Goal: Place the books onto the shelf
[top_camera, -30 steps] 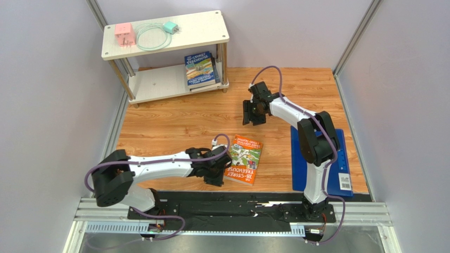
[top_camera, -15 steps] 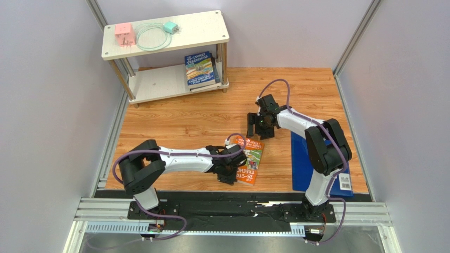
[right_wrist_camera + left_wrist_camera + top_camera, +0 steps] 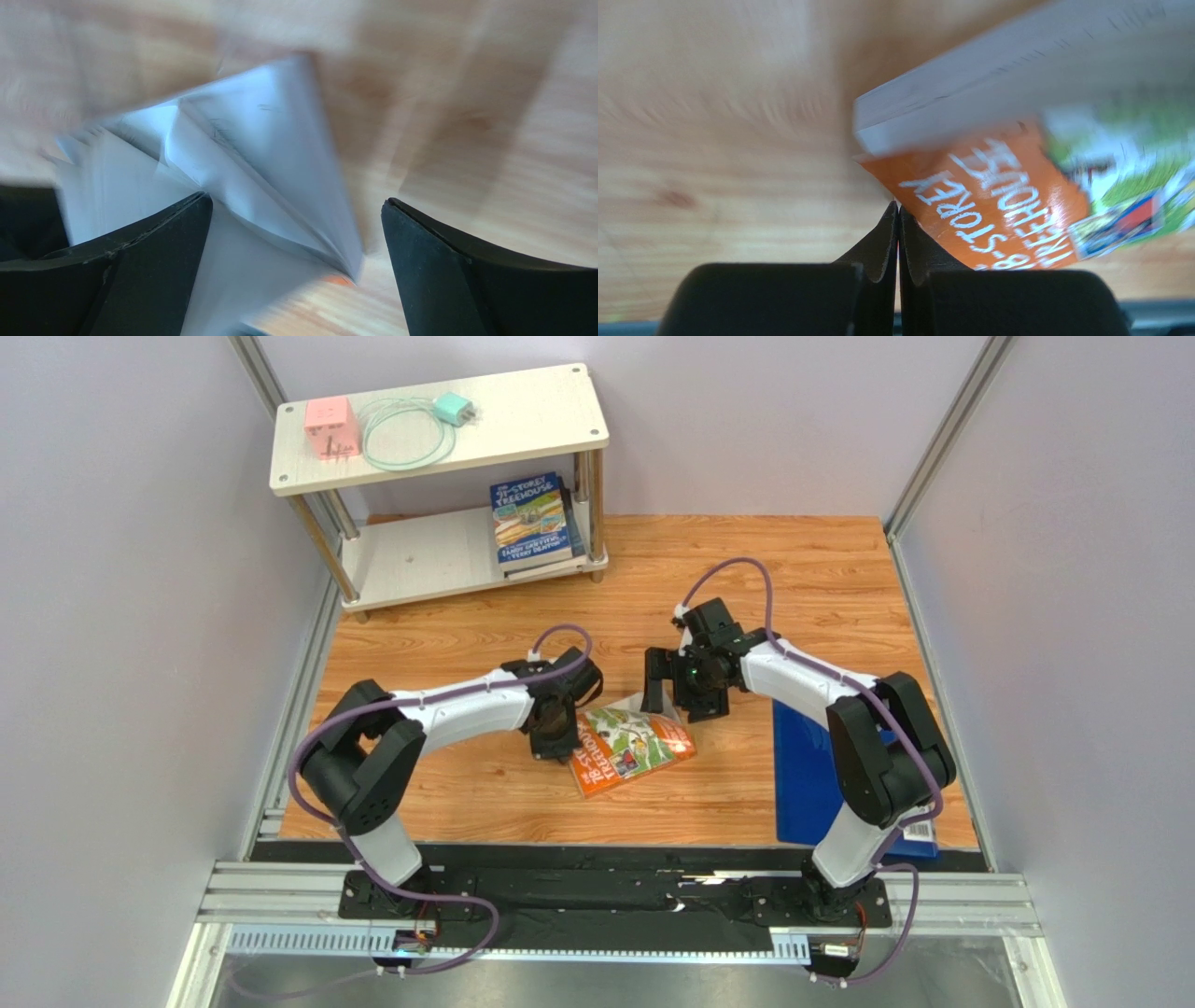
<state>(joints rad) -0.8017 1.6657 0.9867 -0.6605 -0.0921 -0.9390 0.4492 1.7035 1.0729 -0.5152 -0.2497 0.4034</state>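
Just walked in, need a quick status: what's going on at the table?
Both arms are working the orange-green book lying on the table. The left gripper is shut, its tips against the book's corner, which looks lifted. The right gripper is wide open at the opposite end, fanned pages between its fingers, not yet closed. Other books are stacked on the shelf, on its lower board.

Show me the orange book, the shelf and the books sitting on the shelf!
orange book [image 3: 631, 746]: top view, middle of its cover.
shelf [image 3: 547, 406]: top view, bare part of the top board.
shelved books [image 3: 533, 518]: top view, uppermost cover.
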